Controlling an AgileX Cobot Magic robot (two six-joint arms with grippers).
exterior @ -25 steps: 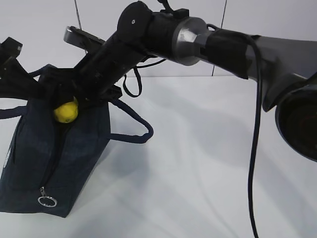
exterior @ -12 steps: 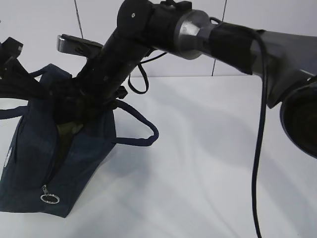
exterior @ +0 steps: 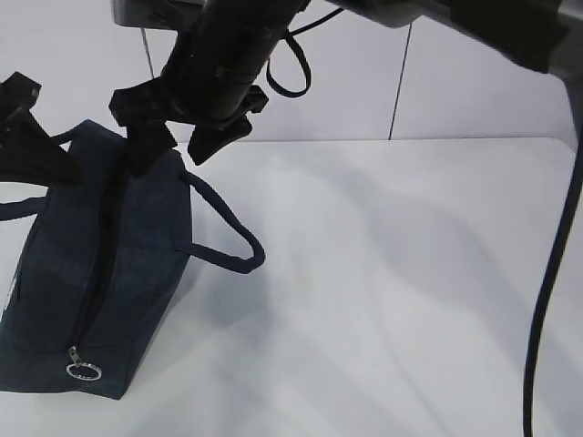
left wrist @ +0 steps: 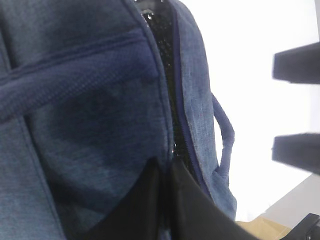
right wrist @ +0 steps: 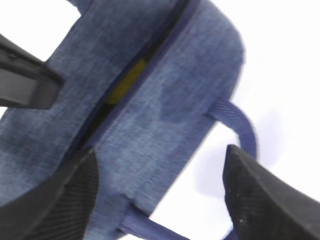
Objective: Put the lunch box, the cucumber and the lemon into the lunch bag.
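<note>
The navy lunch bag stands at the table's left with its top zipper open. My right gripper hovers just above the bag's top, open and empty. In the right wrist view it looks down on the bag, and the yellow lemon shows inside through the slit. My left gripper is shut on the bag's fabric beside the zipper, at the bag's far left end. The lunch box and the cucumber are hidden.
One loop handle droops off the bag's right side onto the white table. A metal ring pull hangs at the near end of the zipper. A wall stands behind the table.
The right gripper opened, the lemon dropped into the bag, and the arm rose out above the opening. The left gripper kept its hold.
</note>
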